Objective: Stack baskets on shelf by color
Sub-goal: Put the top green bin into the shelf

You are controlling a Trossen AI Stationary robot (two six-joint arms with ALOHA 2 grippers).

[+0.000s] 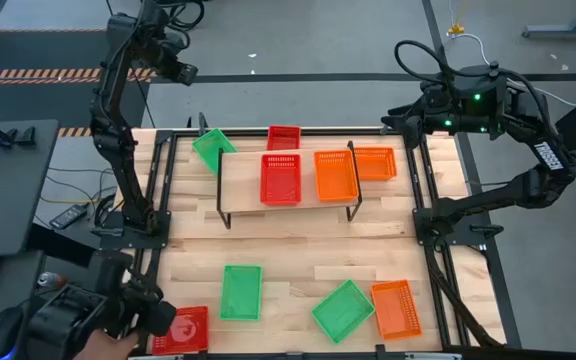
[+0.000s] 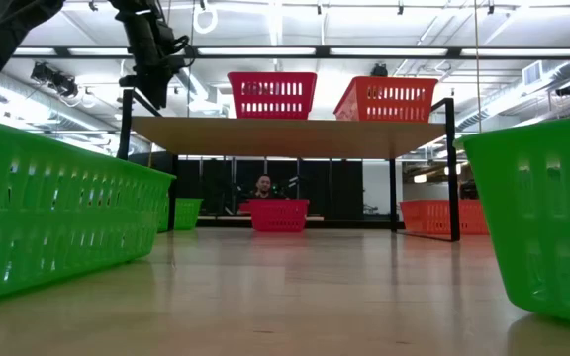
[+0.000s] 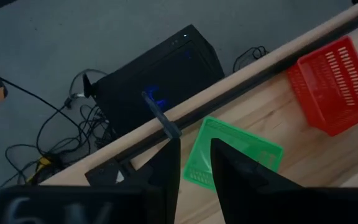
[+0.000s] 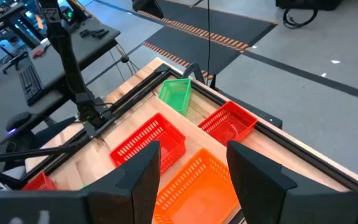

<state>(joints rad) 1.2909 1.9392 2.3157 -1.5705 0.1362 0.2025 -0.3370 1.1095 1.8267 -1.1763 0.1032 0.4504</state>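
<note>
My left gripper (image 3: 194, 163) hangs high over the far left corner of the table, its fingers parted by a narrow gap and pinching nothing. Just past it lies a tilted green basket (image 1: 212, 148) on the tabletop, off the shelf's (image 1: 238, 192) left end at about ten o'clock from the plank. My right gripper (image 4: 191, 171) hovers spread and empty above the shelf's right end. On the plank sit a red basket (image 1: 280, 179) and an orange basket (image 1: 335, 175); another red lies behind it and another orange off its right end. Toward six o'clock, two green, one orange and one red wait near the front edge.

These trays look light, stiff and slick, so I would pinch a mesh wall at the rim. I can read no label on the baskets.
</note>
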